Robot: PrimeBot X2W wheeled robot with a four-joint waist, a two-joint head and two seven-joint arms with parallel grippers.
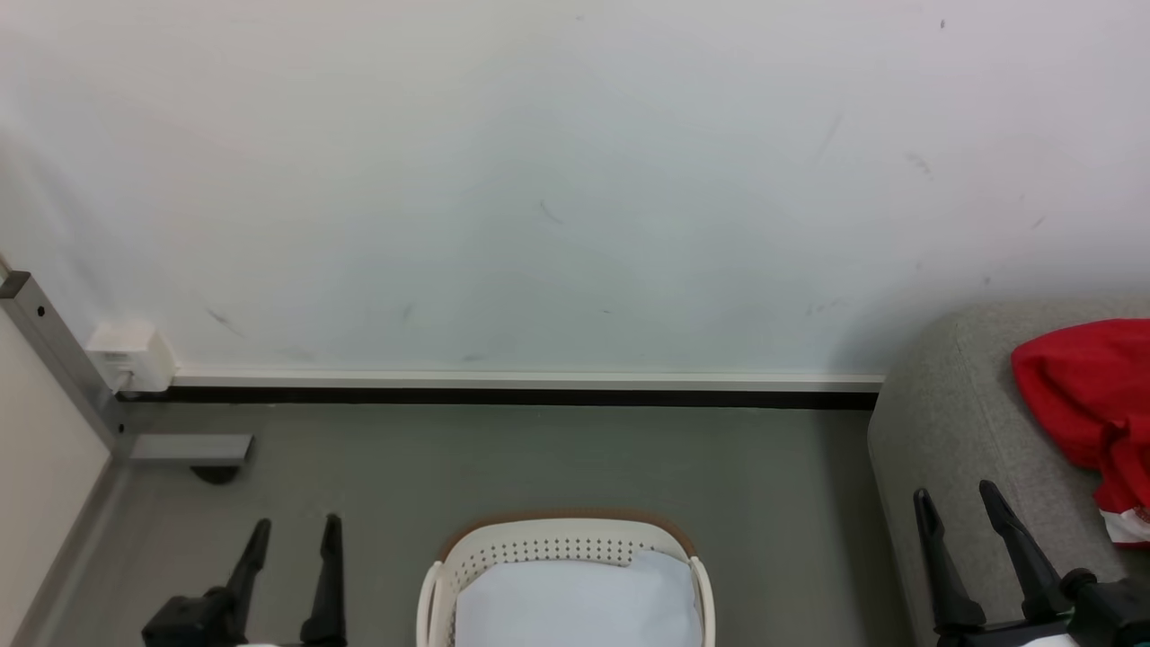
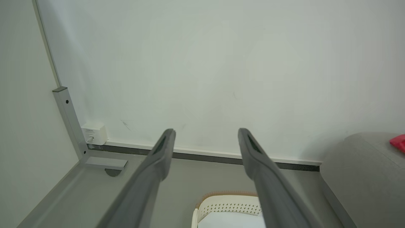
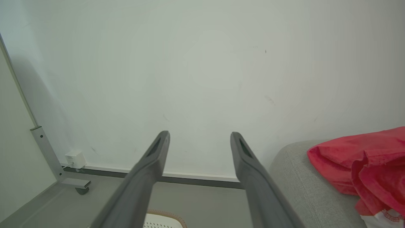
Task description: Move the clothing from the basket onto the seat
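Red clothing (image 1: pixel 1092 409) lies bunched on the grey seat (image 1: pixel 952 422) at the right, also seen as clothing (image 3: pixel 364 161) on the seat (image 3: pixel 300 177) and as a red scrap of clothing (image 2: pixel 399 142) on the seat (image 2: pixel 364 171). The cream basket (image 1: pixel 561 548) stands on the floor at bottom centre, with a flat white sheet (image 1: pixel 579 602) inside; the basket (image 2: pixel 227 205) and basket (image 3: pixel 164 220) show at the lower edges. My left gripper (image 1: pixel 295 528) is open to the basket's left. My right gripper (image 1: pixel 957 494) is open over the seat's front. Both hold nothing.
A white wall (image 1: pixel 575 180) with a dark skirting strip stands ahead. At the left, a grey metal frame leg (image 1: pixel 54 359) with a foot and castor (image 1: pixel 211 454), and a white wall socket box (image 1: pixel 130 358). Grey floor (image 1: pixel 539 458) lies between frame and seat.
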